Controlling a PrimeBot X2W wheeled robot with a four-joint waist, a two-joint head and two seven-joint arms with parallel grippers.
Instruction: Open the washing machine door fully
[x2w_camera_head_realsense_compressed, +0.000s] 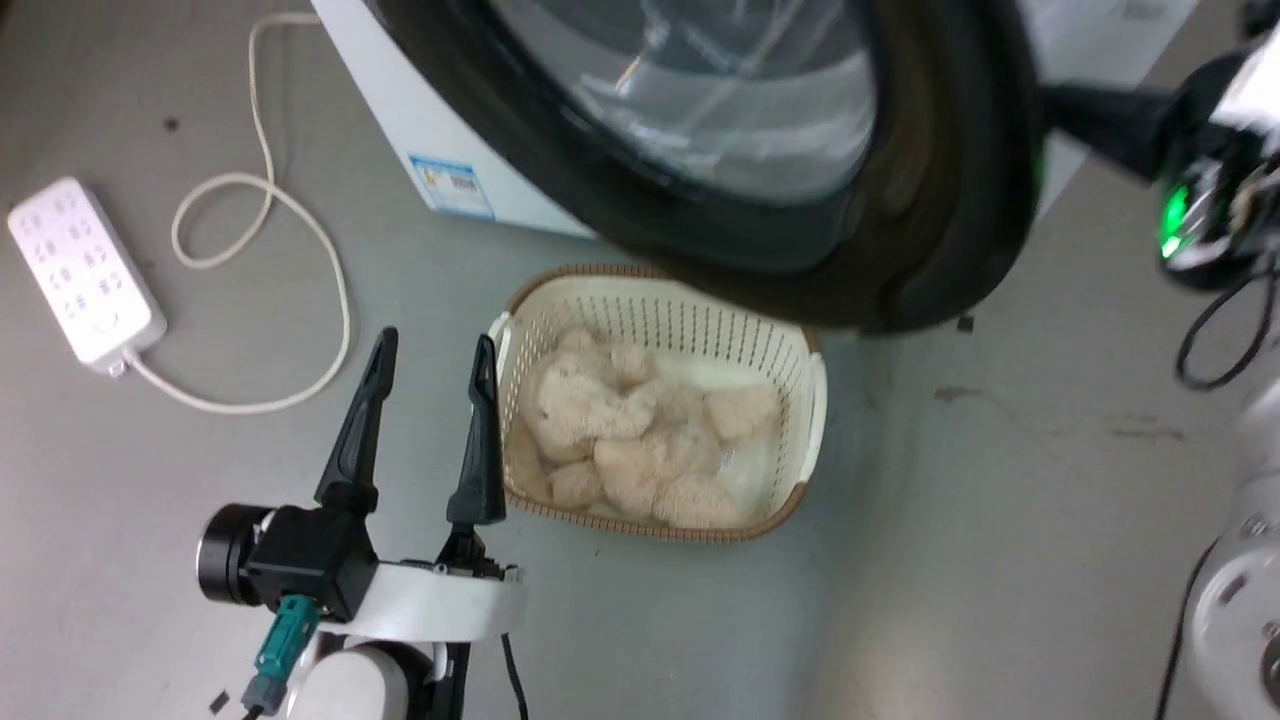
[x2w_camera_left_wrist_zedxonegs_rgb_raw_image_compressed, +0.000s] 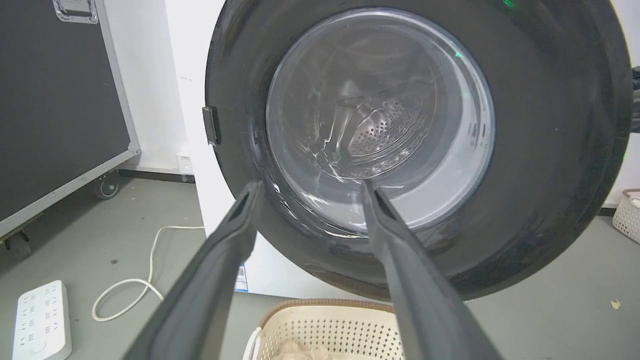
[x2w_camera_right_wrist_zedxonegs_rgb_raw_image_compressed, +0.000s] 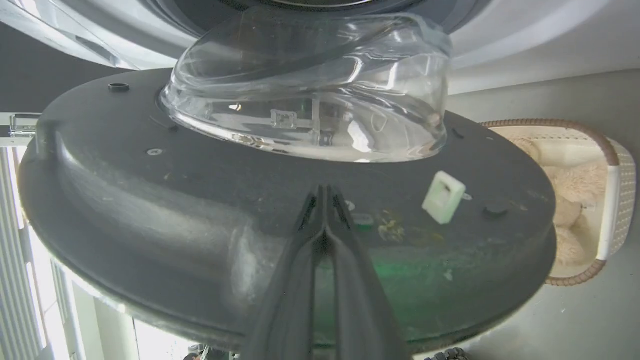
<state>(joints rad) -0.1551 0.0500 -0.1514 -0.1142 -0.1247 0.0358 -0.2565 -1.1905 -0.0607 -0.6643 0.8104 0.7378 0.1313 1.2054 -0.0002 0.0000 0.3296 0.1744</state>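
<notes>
The washing machine door (x2w_camera_head_realsense_compressed: 940, 200), a glossy black disc with a clear glass bowl centre (x2w_camera_head_realsense_compressed: 720, 90), stands swung partly out from the white machine (x2w_camera_head_realsense_compressed: 420, 120) and hangs over a basket. In the left wrist view its outer face (x2w_camera_left_wrist_zedxonegs_rgb_raw_image_compressed: 540, 150) is ahead, with the steel drum visible through the glass. The right wrist view has the door's inner face (x2w_camera_right_wrist_zedxonegs_rgb_raw_image_compressed: 150, 200), the bulging bowl (x2w_camera_right_wrist_zedxonegs_rgb_raw_image_compressed: 310, 100) and a white latch (x2w_camera_right_wrist_zedxonegs_rgb_raw_image_compressed: 444, 196). My right gripper (x2w_camera_right_wrist_zedxonegs_rgb_raw_image_compressed: 324, 192) is shut, tips against that inner face near the rim; from the head it (x2w_camera_head_realsense_compressed: 1050, 100) sits behind the door's edge. My left gripper (x2w_camera_head_realsense_compressed: 430, 350) is open, low and apart from the door.
A cream basket (x2w_camera_head_realsense_compressed: 815, 400) with a beige plush toy (x2w_camera_head_realsense_compressed: 620, 430) sits on the floor under the door. A white power strip (x2w_camera_head_realsense_compressed: 85, 270) and its looped cable (x2w_camera_head_realsense_compressed: 270, 200) lie to the left. A black wheeled case (x2w_camera_left_wrist_zedxonegs_rgb_raw_image_compressed: 55, 100) stands left of the machine.
</notes>
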